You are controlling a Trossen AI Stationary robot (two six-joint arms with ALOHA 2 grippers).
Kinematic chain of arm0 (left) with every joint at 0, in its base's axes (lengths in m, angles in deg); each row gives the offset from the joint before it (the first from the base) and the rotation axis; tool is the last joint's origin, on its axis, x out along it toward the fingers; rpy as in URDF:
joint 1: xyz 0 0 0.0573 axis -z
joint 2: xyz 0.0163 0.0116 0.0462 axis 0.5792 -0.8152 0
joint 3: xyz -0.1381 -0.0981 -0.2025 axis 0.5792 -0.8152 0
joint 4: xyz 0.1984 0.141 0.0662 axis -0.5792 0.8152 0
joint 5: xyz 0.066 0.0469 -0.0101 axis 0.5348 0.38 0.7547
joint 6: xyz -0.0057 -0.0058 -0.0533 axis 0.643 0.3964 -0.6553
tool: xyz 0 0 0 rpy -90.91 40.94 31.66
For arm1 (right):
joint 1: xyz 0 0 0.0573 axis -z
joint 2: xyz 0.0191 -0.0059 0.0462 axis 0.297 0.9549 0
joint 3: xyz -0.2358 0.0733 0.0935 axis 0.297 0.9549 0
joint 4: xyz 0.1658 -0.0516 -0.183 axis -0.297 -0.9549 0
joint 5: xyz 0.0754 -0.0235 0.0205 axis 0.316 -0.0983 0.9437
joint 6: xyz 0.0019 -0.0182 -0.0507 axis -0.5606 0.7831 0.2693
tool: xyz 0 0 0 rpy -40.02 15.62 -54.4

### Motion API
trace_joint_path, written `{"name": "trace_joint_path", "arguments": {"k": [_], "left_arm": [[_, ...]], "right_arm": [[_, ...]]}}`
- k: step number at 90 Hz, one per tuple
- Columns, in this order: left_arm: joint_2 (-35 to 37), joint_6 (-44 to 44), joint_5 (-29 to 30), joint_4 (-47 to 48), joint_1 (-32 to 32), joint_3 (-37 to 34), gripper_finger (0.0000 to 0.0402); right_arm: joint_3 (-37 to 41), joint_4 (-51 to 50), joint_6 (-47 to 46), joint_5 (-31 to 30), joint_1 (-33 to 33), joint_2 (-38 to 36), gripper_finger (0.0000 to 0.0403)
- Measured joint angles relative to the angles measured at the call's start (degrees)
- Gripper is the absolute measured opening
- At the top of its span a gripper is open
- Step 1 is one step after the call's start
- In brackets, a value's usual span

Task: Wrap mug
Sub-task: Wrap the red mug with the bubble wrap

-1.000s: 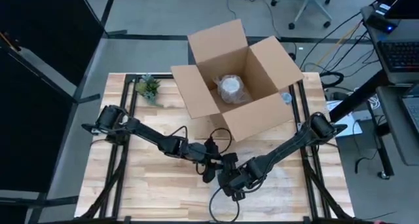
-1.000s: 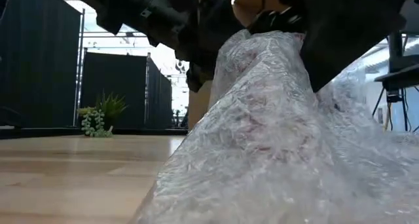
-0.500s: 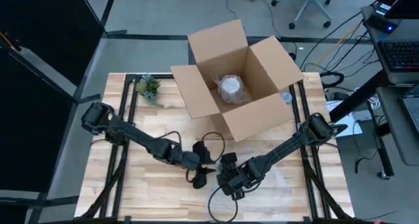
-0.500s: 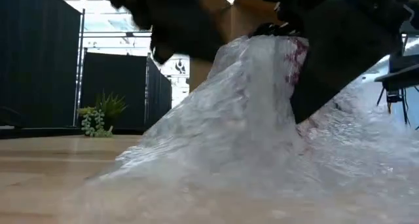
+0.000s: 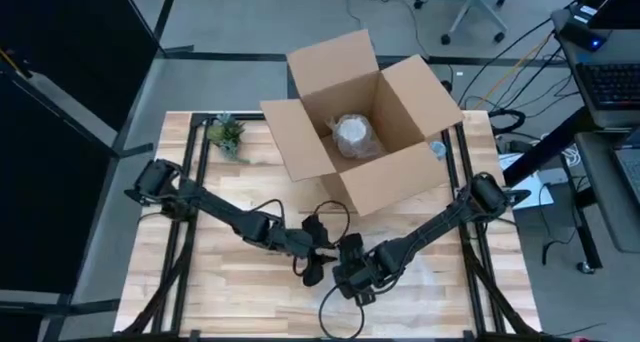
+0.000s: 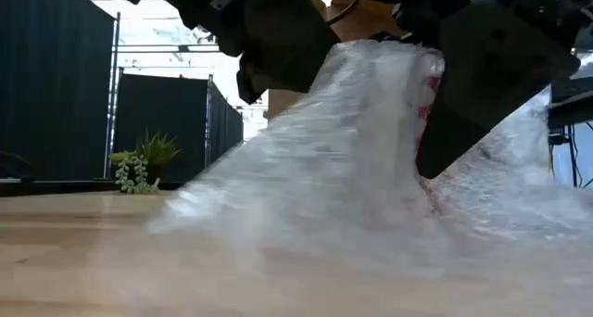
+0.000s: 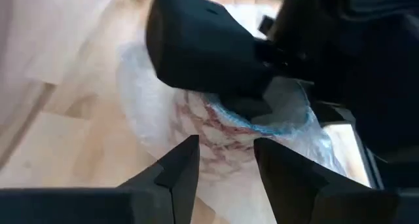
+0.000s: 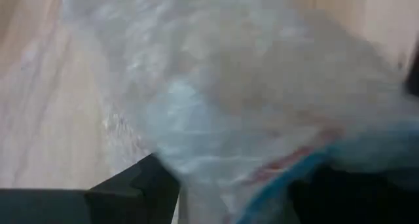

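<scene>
The right gripper (image 5: 345,272) clamps the mug (image 7: 219,122), which sits swathed in bubble wrap (image 6: 343,178) on the table (image 5: 200,282). Just beside it, the left gripper (image 7: 222,162) faces the mug with fingers narrowly parted, holding nothing.

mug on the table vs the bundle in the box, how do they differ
The mug sits on the table between the left tool and right tool, its bubble wrap loose and spread. The bundle lies in the open cardboard box, untouched and compact. Both are in clear bubble wrap.
</scene>
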Motion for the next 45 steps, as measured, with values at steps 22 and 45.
{"name": "trace_joint_path", "arguments": {"k": [22, 45], "left_arm": [[1.23, -1.00, -2.87, 4.01, -0.04, 4.12, 0.0141], [1.98, 5.61, 3.05, 5.33, -0.56, 5.25, 0.0141]], "right_arm": [[-0.04, 0.12, 0.27, -0.32, 0.02, 0.00, 0.0224], [-0.04, 0.00, 0.11, -0.53, 0.43, -0.02, 0.0224]]}}
